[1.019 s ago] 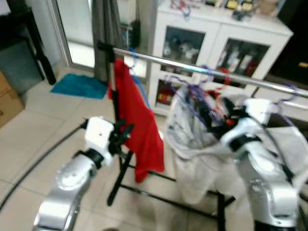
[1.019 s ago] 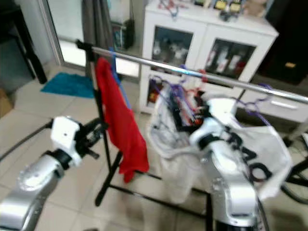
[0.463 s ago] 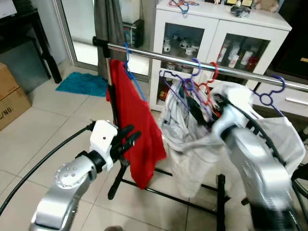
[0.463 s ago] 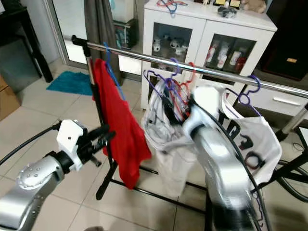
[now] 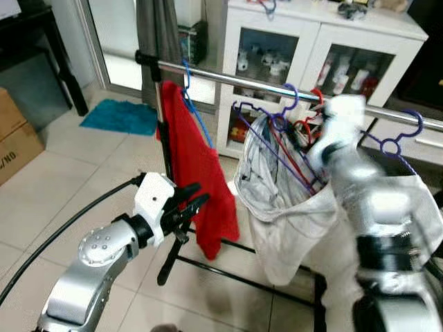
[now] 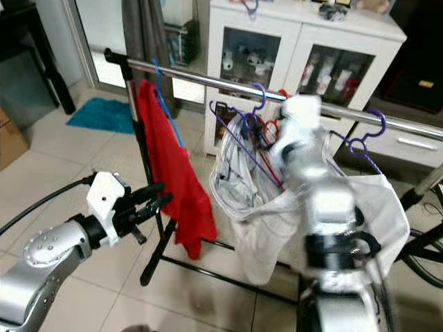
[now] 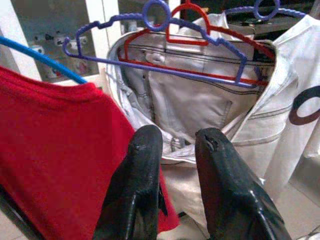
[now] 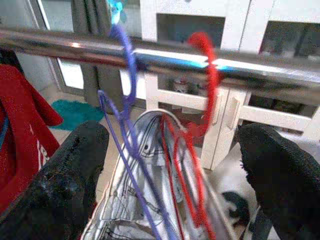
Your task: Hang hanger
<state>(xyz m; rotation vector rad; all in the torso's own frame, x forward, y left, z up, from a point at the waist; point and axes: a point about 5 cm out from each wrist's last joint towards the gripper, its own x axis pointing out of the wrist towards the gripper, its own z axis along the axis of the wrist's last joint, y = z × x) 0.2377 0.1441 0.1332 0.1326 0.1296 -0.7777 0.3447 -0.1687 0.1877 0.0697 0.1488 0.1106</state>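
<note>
A silver rail point(image 5: 242, 81) carries a red shirt point(image 5: 197, 173) on a blue hanger point(image 5: 188, 97) at its left end. Mid-rail hang a purple hanger point(image 8: 125, 60) and a red hanger point(image 8: 207, 75), hooked side by side, with pale jeans point(image 5: 277, 207) below them. Another purple hanger point(image 5: 401, 135) holds a white T-shirt point(image 6: 387, 207) further right. My right gripper point(image 8: 175, 160) is raised just under the rail, open wide, facing the two hooks and holding nothing. My left gripper point(image 5: 194, 203) sits low in front of the red shirt, its fingers point(image 7: 142, 165) slightly apart and empty.
A white glass-door cabinet point(image 5: 277, 28) stands close behind the rack. The rack's black post and floor bars point(image 5: 228, 273) run below the clothes. A teal mat point(image 5: 118, 117) and a cardboard box point(image 5: 14, 138) lie on the tiled floor to the left, and a black cable runs to my left arm.
My right arm has moved a short way at about the same height. The left gripper has stayed in front of the red shirt. The camera has shifted a little.
</note>
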